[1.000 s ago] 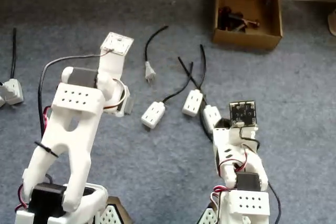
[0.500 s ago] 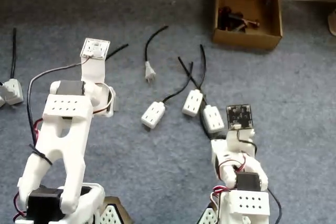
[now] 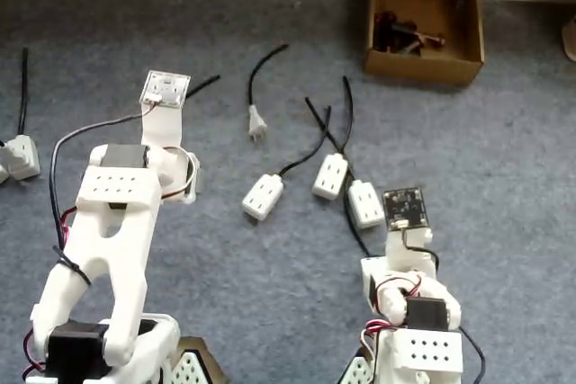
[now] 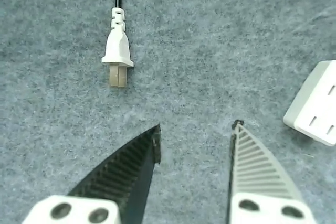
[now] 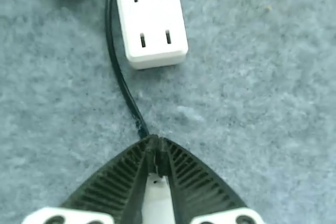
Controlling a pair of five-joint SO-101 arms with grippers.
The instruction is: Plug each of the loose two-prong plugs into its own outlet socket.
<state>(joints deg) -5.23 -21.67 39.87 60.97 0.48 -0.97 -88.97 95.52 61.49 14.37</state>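
Left wrist view: plug (image 4: 116, 51) lies apparently clear beyond parted fingers (image 4: 126, 177).

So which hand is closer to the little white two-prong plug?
Left. The left hand sits just short of the plug; the right hand is farther off, beside a socket block.
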